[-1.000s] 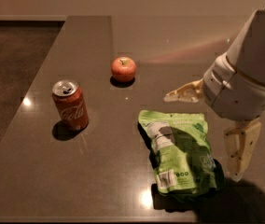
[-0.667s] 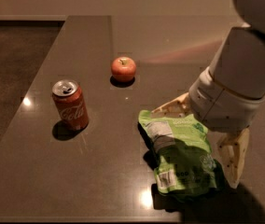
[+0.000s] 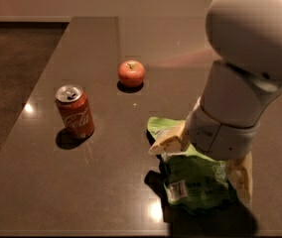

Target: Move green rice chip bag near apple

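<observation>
- The green rice chip bag (image 3: 191, 186) lies flat on the bench (image 3: 41, 182) at the near right. Its white label and barcode face up.
- The gripper (image 3: 199, 173) hangs directly over the bag with its fingers spread wide. One pale finger (image 3: 168, 142) sits at the bag's far left edge and the other at its near right edge.
- This straddling pose looks like the setup for a pinch across the pouch (the foil is crinkly, so a grip across the middle should bunch it rather than slip). Nothing is clamped yet.
- The apple (image 3: 131, 73) stands well apart from the bag, farther back and to the left, with bare bench between them. The bag must cross that gap.
- A red cola can (image 3: 75, 111) stands upright to the left, away from the straight line between bag and apple, so it is unlikely to get in the way.
- The arm's bulky wrist covers the bag's upper middle, so I cannot tell whether the fingers touch the foil there.
- The bag's near edge fades into dark shadow, and the arm is cut off at the top and right.
</observation>
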Robot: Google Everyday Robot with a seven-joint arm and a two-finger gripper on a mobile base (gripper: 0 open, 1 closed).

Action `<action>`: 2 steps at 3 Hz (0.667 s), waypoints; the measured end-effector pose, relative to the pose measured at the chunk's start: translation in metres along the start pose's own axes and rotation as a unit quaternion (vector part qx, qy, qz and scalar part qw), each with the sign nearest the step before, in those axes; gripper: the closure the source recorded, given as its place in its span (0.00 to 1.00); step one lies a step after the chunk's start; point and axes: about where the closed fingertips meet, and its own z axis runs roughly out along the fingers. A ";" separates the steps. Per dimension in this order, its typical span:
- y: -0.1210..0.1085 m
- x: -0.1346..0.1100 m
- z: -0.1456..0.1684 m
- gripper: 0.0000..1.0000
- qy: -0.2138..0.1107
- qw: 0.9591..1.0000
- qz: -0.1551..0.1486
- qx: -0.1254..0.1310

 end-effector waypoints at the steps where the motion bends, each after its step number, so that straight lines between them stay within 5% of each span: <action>1: 0.003 0.005 0.010 0.18 0.010 0.999 -0.022 -0.026; 2: 0.006 0.010 0.013 0.41 0.022 0.998 -0.029 -0.044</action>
